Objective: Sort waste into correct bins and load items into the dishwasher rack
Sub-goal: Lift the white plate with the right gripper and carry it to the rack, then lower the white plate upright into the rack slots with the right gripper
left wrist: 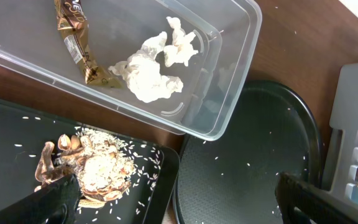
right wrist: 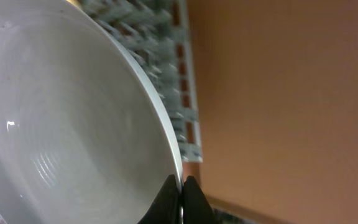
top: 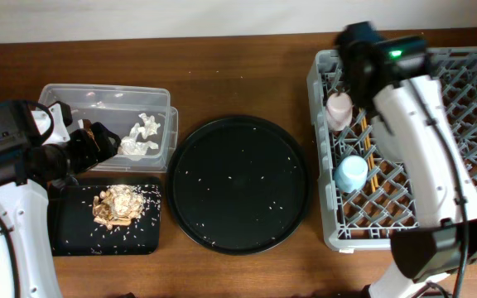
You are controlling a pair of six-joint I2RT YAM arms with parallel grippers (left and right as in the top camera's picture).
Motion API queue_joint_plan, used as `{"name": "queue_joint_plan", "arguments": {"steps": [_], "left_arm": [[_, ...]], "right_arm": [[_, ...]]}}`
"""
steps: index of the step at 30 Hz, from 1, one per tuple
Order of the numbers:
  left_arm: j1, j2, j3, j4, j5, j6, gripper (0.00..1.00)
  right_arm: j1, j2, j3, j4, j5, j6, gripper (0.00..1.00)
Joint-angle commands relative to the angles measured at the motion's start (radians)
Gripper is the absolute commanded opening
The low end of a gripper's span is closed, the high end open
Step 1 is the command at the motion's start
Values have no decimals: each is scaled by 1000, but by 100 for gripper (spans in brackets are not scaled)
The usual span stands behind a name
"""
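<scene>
Dark brown wood-grain table point(top: 222, 74) carries the whole set-up, and a pale wall point(top: 139, 16) runs along its far edge. We take the large round black tray point(top: 243, 184) at the table's middle as the reference for every position below.

Right gripper point(right wrist: 180, 188): we see its fingers pressed together on the rim of the pale grey plate point(right wrist: 61, 112). The pegs of the dishwasher rack point(top: 323, 149) show behind the plate in the wrist view. The rack sits just right of the round tray. Along the rack side nearest that tray we find the pink cup point(top: 339, 108) toward the far edge and the blue cup point(top: 352, 172) nearer. The wooden chopsticks point(top: 373, 174) lie among the pegs beside the blue cup. A green lamp point(top: 397, 55) glows on the right arm.

Left gripper point(left wrist: 178, 186): its jaws stand wide apart with nothing between them. It hovers left of the round tray, above the near side of the clear tub.

The shallow tray lies left of the round tray on the near side and holds the tan food scraps point(top: 118, 205) and scattered rice grains point(left wrist: 114, 146). The clear tub point(top: 106, 93) lies left of the round tray on the far side. It holds the crumpled white tissue point(left wrist: 151, 78) and the brown wrapper point(left wrist: 76, 43).

The wrapper carries print; we cannot read it.
</scene>
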Motion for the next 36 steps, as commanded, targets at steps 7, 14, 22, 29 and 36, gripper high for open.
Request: {"name": "queue_joint_plan", "arguments": {"steps": [7, 14, 22, 29, 36], "left_arm": [[5, -18, -4, 1, -7, 7, 100], [5, -18, -4, 1, -7, 6, 100], [5, -18, -4, 1, -7, 6, 100], [5, -18, -4, 1, -7, 6, 100], [5, -18, -4, 1, -7, 6, 100]], "right_arm": [[-267, -6, 17, 51, -36, -69, 4], [-301, 12, -9, 106, -71, -127, 4], [-303, 14, -53, 148, -86, -205, 4], [-303, 14, -82, 191, -190, -313, 4], [-303, 14, -166, 291, -198, -451, 4]]}}
